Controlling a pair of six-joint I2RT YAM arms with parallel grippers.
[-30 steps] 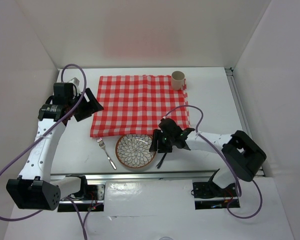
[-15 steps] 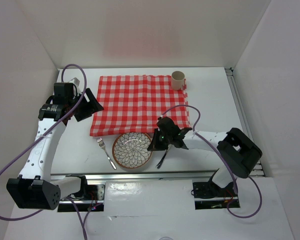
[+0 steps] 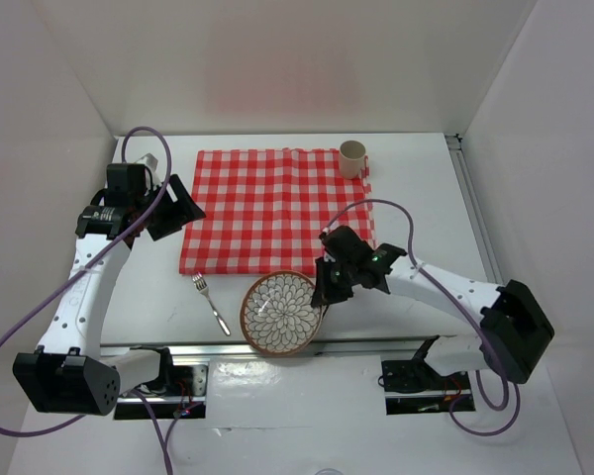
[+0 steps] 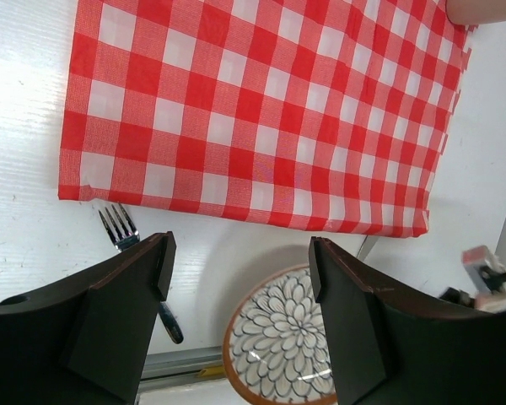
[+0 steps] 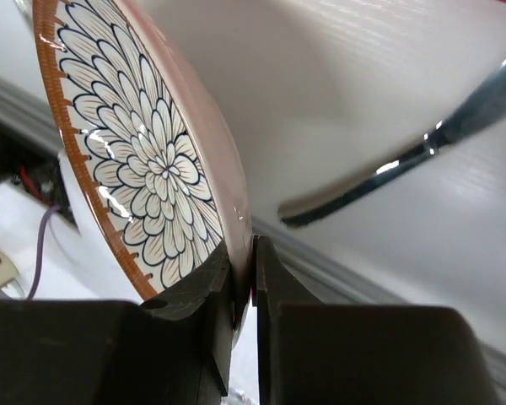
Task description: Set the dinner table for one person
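The white dinner table [image 3: 421, 193] carries a red-and-white checked cloth [image 3: 277, 203]. My right gripper [image 3: 323, 293] is shut on the right rim of a brown-rimmed, flower-patterned plate [image 3: 281, 314]. It holds the plate tilted above the table's near edge. In the right wrist view, the gripper [image 5: 253, 272] pinches the plate's [image 5: 126, 160] rim. A knife [image 5: 405, 156] lies on the table beyond it. A fork [image 3: 209, 302] lies left of the plate. My left gripper [image 3: 178, 208] hangs open and empty over the cloth's left edge. Its wrist view shows the plate [image 4: 284, 342], the fork [image 4: 120, 229] and the cloth [image 4: 261, 110].
A beige cup [image 3: 352, 157] stands at the cloth's far right corner. A silver rail [image 3: 376, 348] runs along the table's near edge, under the plate. White walls close in the table on the left, back and right.
My right gripper has closed on the plate's rim, lifted it off the table and tilted it, moving it slightly right and nearer. The left arm has not moved.
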